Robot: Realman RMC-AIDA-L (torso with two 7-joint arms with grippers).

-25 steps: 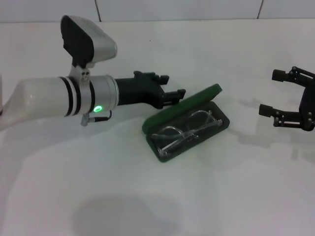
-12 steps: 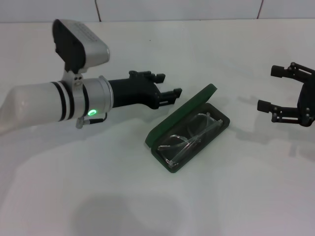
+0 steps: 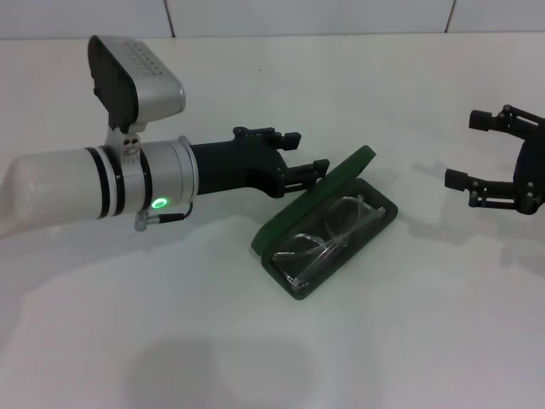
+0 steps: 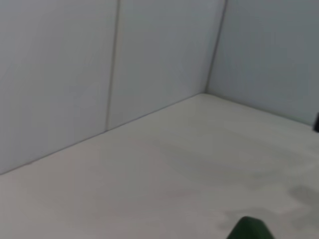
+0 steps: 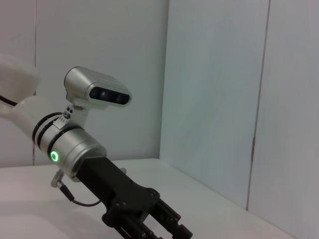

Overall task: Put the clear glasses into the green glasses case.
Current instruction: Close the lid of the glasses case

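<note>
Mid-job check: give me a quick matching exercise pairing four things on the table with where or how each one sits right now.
Things:
1. clear glasses
2. green glasses case
3. left gripper
4. right gripper

States:
A. open and idle, far off to the case's right
B. lid raised, standing ajar
C. lying inside the case's tray
D. fingertips right at the back of the lid

Pairs: 1-C, 2-B, 3-D, 4-A

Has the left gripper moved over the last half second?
Yes. The left gripper has shifted toward the green glasses case, its fingertips now close to the raised lid's edge.
</note>
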